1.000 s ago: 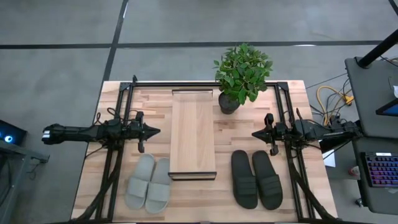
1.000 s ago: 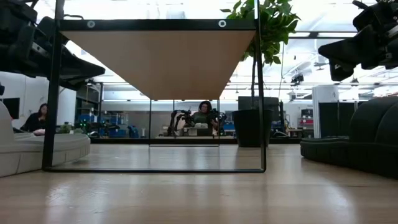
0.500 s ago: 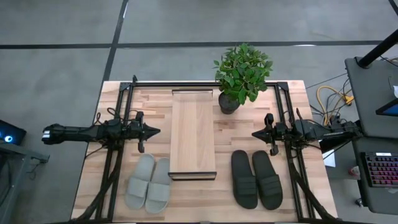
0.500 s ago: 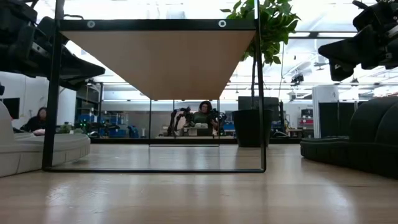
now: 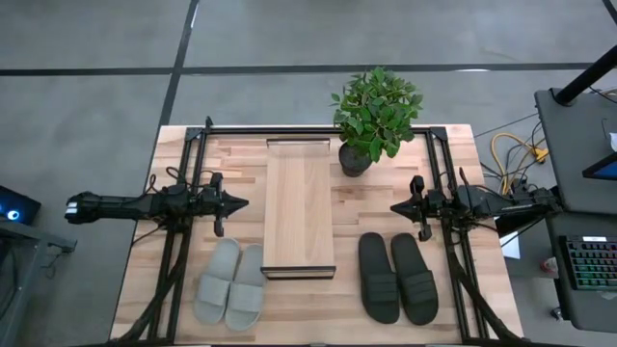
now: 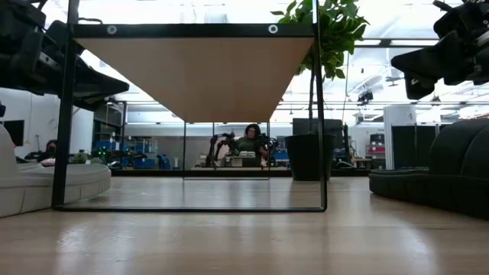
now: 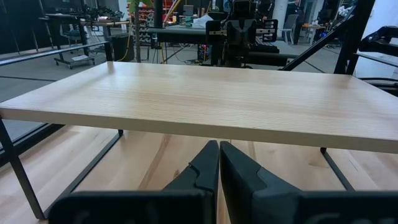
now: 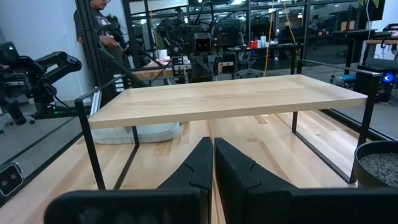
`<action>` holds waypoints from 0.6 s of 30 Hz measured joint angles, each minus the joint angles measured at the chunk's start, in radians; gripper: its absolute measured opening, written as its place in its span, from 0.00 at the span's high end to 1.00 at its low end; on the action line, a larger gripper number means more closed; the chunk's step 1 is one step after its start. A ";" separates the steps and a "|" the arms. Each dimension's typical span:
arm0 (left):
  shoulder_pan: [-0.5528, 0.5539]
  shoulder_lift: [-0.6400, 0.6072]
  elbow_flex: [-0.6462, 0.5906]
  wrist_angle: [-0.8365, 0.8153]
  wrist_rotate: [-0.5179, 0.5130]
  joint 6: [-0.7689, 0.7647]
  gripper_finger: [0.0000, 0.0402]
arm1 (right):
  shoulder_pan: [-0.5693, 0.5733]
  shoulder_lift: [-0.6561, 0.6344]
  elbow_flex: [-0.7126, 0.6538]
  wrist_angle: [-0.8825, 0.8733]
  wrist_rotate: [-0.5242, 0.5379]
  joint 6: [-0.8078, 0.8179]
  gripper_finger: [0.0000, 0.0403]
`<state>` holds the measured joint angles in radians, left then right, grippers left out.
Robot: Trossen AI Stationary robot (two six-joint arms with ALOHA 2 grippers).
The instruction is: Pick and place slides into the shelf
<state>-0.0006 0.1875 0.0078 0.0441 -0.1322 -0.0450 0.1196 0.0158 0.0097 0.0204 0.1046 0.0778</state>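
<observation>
Slides lie on the surface in two pairs, none in either hand. The left hand [image 5: 237, 203] hangs above the surface just left of the shelf [image 5: 300, 207], its two fingers [image 7: 205, 165] pressed together and holding nothing; it points across at the shelf's long side. The pale grey slides [image 5: 231, 282] sit side by side nearer the front edge than this hand, close beside the shelf's front left corner, toes pointing toward the front.

The right hand [image 5: 396, 207] mirrors it on the other side of the shelf, fingers [image 8: 200, 158] likewise closed on nothing and aimed at the shelf's opposite long side. The dark slides [image 5: 397, 277] rest as a pair nearer the front edge than the right hand, just right of the shelf's front end; whether they are black or a very dark green is hard to say from above.

Between the two hands the shelf runs lengthwise from front to back, its light plank top bare and raised on thin dark rails. A potted plant [image 5: 374, 116] stands near the shelf's back right corner, behind the right hand. The butcher-block surface [image 5: 241, 159] carries all of this. In the low view a person [image 6: 251, 140] sits in the room beyond.
</observation>
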 joint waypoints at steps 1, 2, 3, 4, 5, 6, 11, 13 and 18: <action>0.000 0.000 0.000 0.000 0.000 0.000 1.00 | 0.000 0.000 0.000 0.000 0.000 0.000 0.98; 0.000 0.000 0.000 0.000 0.000 0.000 1.00 | 0.000 0.000 0.000 0.000 0.000 0.000 0.98; 0.000 0.000 0.000 0.000 0.000 0.000 1.00 | 0.000 0.000 0.000 0.000 0.000 0.000 0.98; 0.000 0.000 0.000 0.000 0.000 0.000 1.00 | 0.000 0.000 0.000 0.000 0.000 0.000 0.98; 0.000 0.000 0.000 0.000 0.000 0.000 1.00 | 0.000 0.000 0.000 0.000 0.000 0.000 0.98; 0.000 0.000 0.000 0.000 0.000 0.000 1.00 | 0.000 0.000 0.000 0.000 0.000 0.000 0.98; 0.000 0.000 0.000 0.000 0.000 0.000 1.00 | 0.000 0.000 0.000 0.000 0.000 0.000 0.98; 0.000 0.000 0.000 0.000 0.000 0.000 1.00 | 0.000 0.000 0.000 0.000 0.000 0.000 0.98; 0.000 0.000 0.000 0.000 0.000 0.000 1.00 | 0.000 0.000 0.000 0.000 0.000 0.000 0.98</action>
<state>-0.0005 0.1875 0.0081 0.0440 -0.1322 -0.0450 0.1198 0.0156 0.0097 0.0207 0.1047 0.0780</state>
